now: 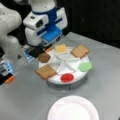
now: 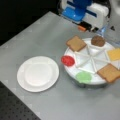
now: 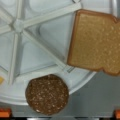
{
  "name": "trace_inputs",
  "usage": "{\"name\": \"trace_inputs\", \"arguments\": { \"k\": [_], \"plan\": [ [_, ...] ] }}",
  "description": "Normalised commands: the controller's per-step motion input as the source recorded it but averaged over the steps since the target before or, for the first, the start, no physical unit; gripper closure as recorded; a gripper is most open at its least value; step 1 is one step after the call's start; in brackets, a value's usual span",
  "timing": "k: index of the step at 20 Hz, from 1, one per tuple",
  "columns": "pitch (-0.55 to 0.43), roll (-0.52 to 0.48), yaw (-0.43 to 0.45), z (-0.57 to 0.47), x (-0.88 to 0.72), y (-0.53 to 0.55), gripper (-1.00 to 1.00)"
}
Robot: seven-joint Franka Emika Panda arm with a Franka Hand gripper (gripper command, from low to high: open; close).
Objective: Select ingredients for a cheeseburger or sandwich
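The gripper [image 1: 46, 46] hangs at the far edge of the white divided tray [image 1: 75, 77], high over the side where the patty [image 1: 44, 57] lies; in a front view its orange-tipped fingers [image 2: 82, 28] show just beyond the tray's rim [image 2: 72, 75]. The jaws stand fully open, though the blue and white body hides most of them, and nothing appears to be held between them. In the wrist view only orange bits of the fingertips [image 3: 5, 112] peek in at the bottom corners, with the patty [image 3: 47, 94] directly below the camera on the tray's rim and a toast square [image 3: 93, 42] beside it, overhanging the edge.

The ingredients all lie on the tray, spread around its spokes. Next to the patty sits the cheese square [image 1: 60, 48], yellow, and beyond that the second toast square [image 1: 80, 51]. The first toast square [image 1: 46, 71] lies on the patty's other side. The green lettuce-like piece [image 1: 85, 66] and the red disc [image 1: 67, 77] fill the tray's near side, toward the paper plate.

That white paper plate [image 1: 73, 109] rests on the grey table [image 1: 22, 100], just beside the tray and apart from it, with no stack built on it. In a front view it lies toward the left [image 2: 38, 73], with the red disc [image 2: 68, 60] the nearest piece to it.
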Motion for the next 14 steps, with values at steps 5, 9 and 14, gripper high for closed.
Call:
{"name": "trace_inputs", "arguments": {
  "k": [5,9,14],
  "plan": [
    [0.119,0.103,0.096,-0.03,0.02,-0.06,-1.0],
    [0.059,0.158,0.065,-0.08,0.04,-0.16,-1.0],
    [-0.002,0.215,0.01,-0.13,0.01,-0.18,-1.0]
  ]
}}
